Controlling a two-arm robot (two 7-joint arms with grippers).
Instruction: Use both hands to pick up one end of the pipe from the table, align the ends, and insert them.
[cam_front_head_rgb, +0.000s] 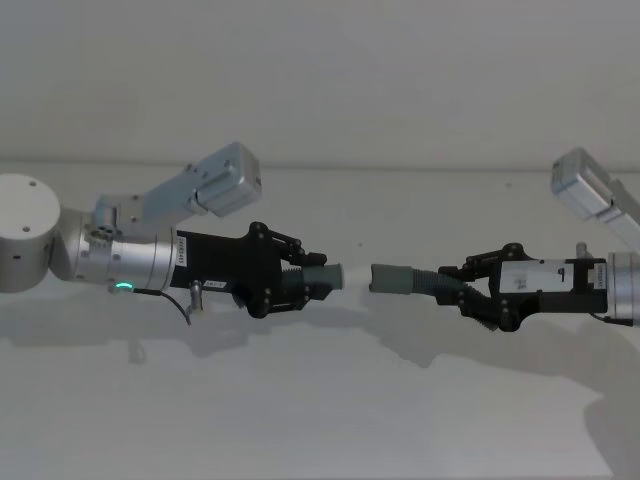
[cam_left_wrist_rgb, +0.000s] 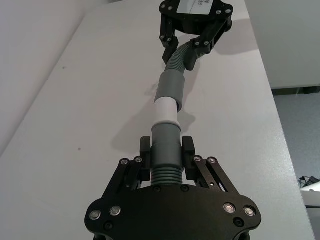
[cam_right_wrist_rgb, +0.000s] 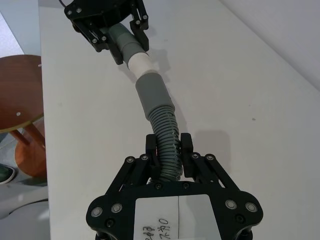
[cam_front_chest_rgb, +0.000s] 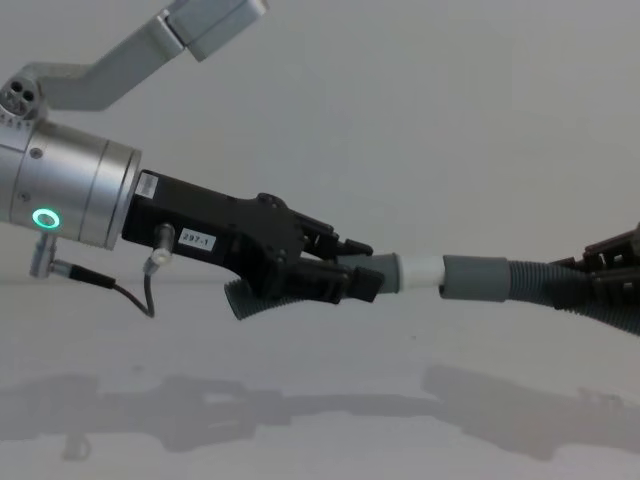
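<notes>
While both pieces hang above the white counter, the left end effector — centre-left of the head view — is clamped on the shorter hose piece at its narrow cuff. The whitish tip points at the wider collar of the longer hose piece, which the right end effector grips at centre-right. Tip and collar line up and touch.
</notes>
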